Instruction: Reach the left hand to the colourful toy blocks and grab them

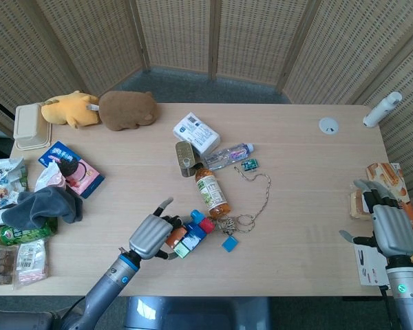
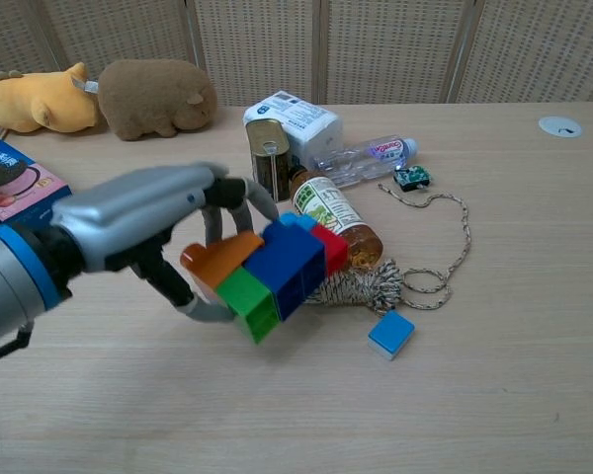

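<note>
My left hand (image 1: 150,236) (image 2: 143,222) holds the cluster of colourful toy blocks (image 1: 190,232) (image 2: 267,267) off the table; orange, green, blue and red bricks stick out to the right of its fingers. One loose light-blue block (image 1: 228,243) (image 2: 390,334) lies on the table beside the coil of rope (image 2: 361,285). My right hand (image 1: 385,228) hovers at the table's right edge with fingers apart, holding nothing.
A brown drink bottle (image 2: 334,219), a tin can (image 2: 270,172), a white box (image 2: 295,118) and a clear water bottle (image 2: 366,157) lie behind the blocks. Two plush toys (image 1: 100,110) sit at the back left. Snack packs and a grey cloth (image 1: 45,206) crowd the left edge.
</note>
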### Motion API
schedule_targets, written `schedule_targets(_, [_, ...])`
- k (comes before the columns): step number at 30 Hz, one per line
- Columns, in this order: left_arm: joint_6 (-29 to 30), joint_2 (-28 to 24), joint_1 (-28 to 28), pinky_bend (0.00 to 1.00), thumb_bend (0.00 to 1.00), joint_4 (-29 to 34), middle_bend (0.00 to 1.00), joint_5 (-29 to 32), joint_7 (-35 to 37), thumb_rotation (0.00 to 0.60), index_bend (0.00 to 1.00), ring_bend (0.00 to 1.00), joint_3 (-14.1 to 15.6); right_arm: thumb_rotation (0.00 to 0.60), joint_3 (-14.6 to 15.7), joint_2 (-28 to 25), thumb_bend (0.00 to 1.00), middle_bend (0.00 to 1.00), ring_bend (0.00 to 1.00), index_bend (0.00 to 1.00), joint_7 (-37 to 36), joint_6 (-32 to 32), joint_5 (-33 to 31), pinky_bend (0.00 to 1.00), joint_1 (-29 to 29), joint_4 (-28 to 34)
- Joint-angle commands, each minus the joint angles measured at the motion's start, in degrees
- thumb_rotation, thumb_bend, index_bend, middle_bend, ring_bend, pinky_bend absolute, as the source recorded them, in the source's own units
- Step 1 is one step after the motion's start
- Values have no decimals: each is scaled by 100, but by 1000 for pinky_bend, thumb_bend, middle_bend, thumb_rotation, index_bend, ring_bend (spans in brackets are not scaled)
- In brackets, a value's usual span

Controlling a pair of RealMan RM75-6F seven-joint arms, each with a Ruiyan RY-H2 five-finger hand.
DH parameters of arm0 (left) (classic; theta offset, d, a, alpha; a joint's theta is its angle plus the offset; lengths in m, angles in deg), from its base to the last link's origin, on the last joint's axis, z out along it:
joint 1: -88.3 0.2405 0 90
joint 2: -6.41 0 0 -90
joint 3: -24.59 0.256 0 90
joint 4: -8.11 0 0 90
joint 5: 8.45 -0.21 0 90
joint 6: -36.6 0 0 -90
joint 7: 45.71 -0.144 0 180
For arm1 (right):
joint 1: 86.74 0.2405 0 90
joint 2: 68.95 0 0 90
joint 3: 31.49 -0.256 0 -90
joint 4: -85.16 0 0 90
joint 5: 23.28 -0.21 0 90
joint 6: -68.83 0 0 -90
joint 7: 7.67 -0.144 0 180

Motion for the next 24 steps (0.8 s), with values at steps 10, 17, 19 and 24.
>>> schedule_targets(10, [859, -1300, 43, 0, 0, 1177, 551, -395, 576, 600, 417, 624, -1108, 600, 3, 109, 31, 0, 0, 0, -88, 4, 134, 0, 12, -43])
schedule_targets(17, [1071, -1716, 5, 0, 0, 1530, 547, -259, 823, 600, 418, 624, -1598, 600, 13, 227, 31, 0, 0, 0, -157, -43, 166, 0, 34, -132])
schedule_targets(19, [1065, -1774, -21, 0, 0, 1585, 545, -210, 811, 600, 419, 623, -1641, 600, 24, 245, 30, 0, 0, 0, -176, -64, 183, 0, 38, -149])
schedule_targets(24, [1060, -1787, -78, 0, 0, 1638, 543, -166, 764, 600, 419, 621, -1632, 600, 36, 260, 30, 0, 0, 0, -220, -71, 204, 0, 28, -185])
